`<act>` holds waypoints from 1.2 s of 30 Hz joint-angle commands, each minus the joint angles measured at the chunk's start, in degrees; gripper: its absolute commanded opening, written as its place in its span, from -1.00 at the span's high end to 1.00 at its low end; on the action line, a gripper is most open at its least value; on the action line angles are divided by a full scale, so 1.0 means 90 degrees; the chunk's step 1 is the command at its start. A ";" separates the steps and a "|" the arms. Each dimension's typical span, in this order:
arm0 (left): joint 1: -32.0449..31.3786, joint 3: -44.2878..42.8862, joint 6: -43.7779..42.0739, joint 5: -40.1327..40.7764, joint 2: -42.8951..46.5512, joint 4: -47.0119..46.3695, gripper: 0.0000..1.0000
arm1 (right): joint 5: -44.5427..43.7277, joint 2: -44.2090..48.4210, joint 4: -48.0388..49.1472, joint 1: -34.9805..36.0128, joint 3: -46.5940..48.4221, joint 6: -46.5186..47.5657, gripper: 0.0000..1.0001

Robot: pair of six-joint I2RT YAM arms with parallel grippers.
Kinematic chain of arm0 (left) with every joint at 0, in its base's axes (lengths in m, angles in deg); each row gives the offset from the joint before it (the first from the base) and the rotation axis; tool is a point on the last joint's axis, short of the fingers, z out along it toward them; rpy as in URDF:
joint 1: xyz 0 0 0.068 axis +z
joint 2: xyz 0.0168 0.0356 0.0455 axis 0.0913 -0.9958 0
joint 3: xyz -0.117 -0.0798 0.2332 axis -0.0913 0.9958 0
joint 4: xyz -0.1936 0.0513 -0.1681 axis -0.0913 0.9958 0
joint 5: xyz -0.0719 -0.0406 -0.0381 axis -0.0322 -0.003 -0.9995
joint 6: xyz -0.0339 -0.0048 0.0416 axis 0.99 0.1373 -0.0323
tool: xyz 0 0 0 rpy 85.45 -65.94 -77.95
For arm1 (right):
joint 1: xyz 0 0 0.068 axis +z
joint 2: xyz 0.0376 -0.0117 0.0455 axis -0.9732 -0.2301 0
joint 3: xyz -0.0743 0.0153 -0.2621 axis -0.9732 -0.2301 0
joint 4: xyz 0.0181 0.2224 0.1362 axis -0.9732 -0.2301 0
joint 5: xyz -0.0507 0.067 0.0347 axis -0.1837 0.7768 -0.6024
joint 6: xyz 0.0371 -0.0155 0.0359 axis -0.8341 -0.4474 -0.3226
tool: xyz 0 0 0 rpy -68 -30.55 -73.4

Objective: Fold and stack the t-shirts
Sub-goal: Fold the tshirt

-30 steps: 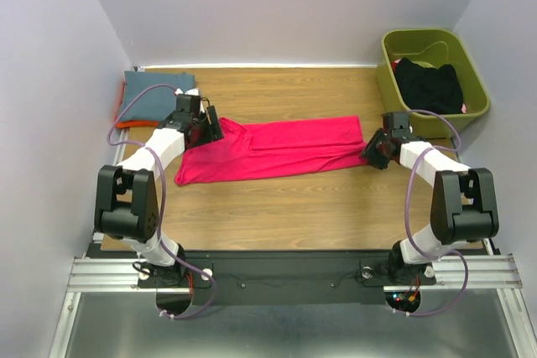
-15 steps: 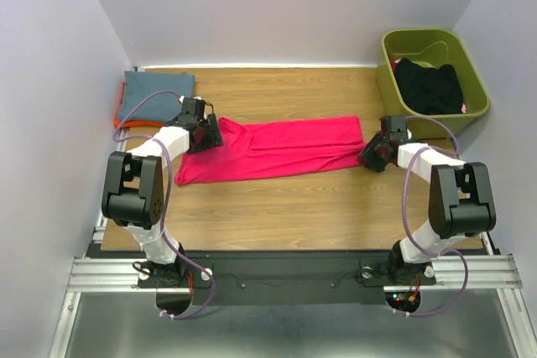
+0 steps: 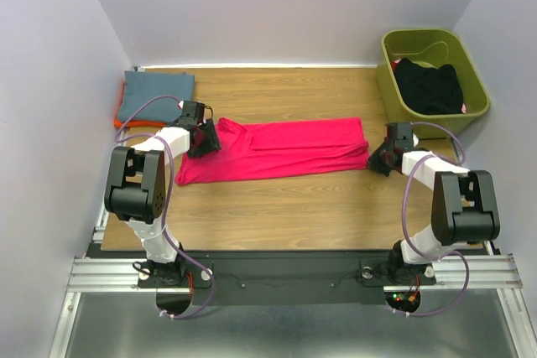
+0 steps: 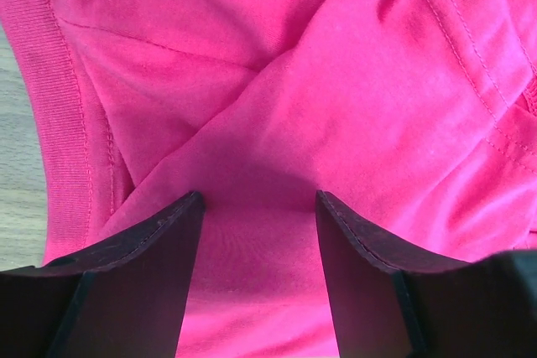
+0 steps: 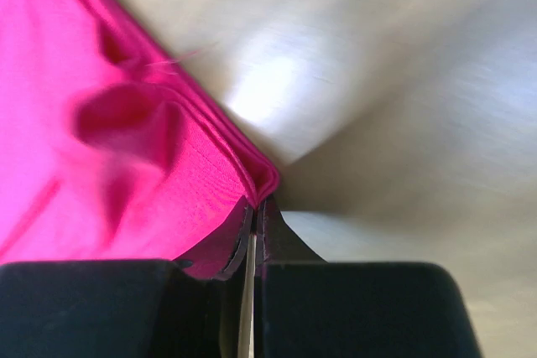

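**Magenta shirt (image 3: 281,150): grip both ends first**

It lies lengthwise on the worktop (image 3: 294,203), left of the olive bin (image 3: 471,111). My right claw (image 5: 256,207) is pinched on the front right corner. My left claw (image 4: 260,207), at the end farthest from the bin, straddles cloth with jaws apart. I'd close it deep, then lift both evenly.

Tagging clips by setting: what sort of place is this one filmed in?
Probably a robotics lab test cell, not a home: plain pale walls box in a wood-grain table, and an aluminium rail anchors the left arm and right arm.
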 commanded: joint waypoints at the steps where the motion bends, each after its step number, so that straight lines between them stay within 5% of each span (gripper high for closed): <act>1: 0.0140 0.0122 0.0010 0.0217 -0.0248 0.0364 -0.35 | -0.0486 0.0573 -0.0661 -0.0384 -0.0198 0.0352 0.99; 11: 0.0228 0.0142 0.0050 0.0236 -0.0258 0.0452 -0.34 | -0.0535 0.0789 -0.1286 -0.0765 -0.0578 0.0489 0.90; 17: 0.0199 0.0230 0.0030 0.0129 -0.0102 0.0393 -0.38 | -0.0399 0.0916 -0.1335 -0.0853 -0.0677 0.0586 0.38; 27: -0.0192 0.0074 0.0088 -0.0389 0.0699 0.0276 -0.59 | 0.0626 0.1532 -0.1335 -0.0522 0.0564 0.1640 0.14; 36: -0.0221 0.0044 0.0070 -0.0262 0.1715 0.0666 -0.61 | 0.0764 0.0089 -0.1345 0.0660 0.2018 0.2929 0.04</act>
